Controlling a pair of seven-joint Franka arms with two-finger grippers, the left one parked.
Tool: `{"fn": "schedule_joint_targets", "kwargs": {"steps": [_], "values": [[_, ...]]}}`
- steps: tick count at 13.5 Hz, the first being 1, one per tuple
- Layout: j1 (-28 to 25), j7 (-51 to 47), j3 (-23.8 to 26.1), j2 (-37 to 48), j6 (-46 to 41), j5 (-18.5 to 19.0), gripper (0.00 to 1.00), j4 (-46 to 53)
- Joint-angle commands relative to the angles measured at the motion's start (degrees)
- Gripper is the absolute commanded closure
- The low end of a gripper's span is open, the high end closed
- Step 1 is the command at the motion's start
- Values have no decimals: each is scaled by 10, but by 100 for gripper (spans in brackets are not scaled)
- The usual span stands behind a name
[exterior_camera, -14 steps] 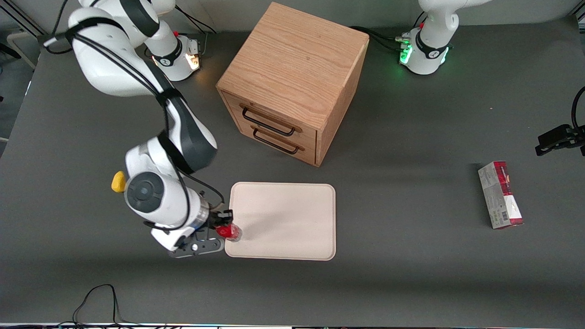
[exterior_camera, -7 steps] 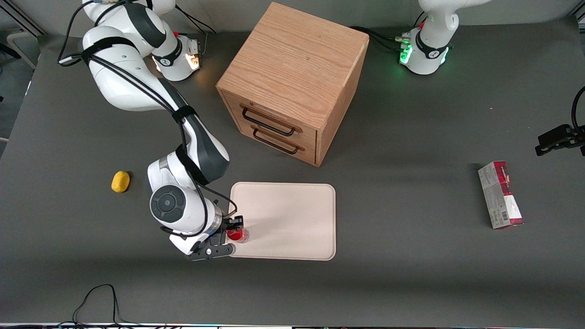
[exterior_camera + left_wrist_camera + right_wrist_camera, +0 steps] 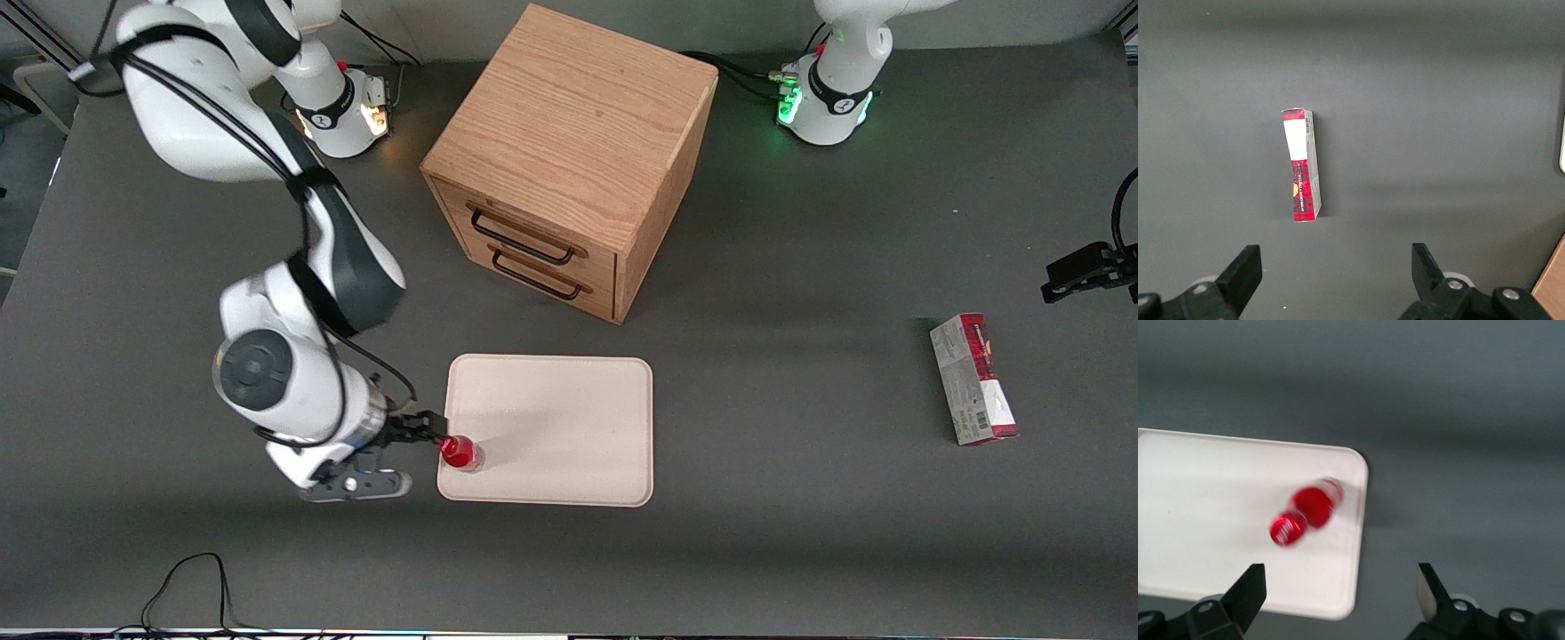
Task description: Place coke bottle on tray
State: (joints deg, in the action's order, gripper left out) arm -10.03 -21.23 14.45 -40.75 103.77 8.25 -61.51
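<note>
The coke bottle (image 3: 461, 453), small with a red cap and red label, stands on the cream-beige tray (image 3: 569, 418), at the tray corner nearest the working arm and the front camera. It also shows in the right wrist view (image 3: 1306, 510), on the tray (image 3: 1211, 493). My gripper (image 3: 425, 430) is open and empty, above the table just off that tray edge, beside the bottle. In the right wrist view the gripper (image 3: 1341, 587) holds nothing, with its fingers wide apart and clear of the bottle.
An oak two-drawer box (image 3: 569, 160) stands farther from the front camera than the tray. A red-and-grey carton (image 3: 973, 380) lies toward the parked arm's end of the table; it also shows in the left wrist view (image 3: 1302, 165).
The gripper let go of the bottle, which now stands on the tray corner. The arm has moved only a little. It now covers the yellow lump.
</note>
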Motion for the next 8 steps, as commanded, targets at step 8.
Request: {"fn": "schedule_joint_targets", "kwargs": {"steps": [8], "values": [[12, 57, -162, 548, -8, -109, 0, -533]]}}
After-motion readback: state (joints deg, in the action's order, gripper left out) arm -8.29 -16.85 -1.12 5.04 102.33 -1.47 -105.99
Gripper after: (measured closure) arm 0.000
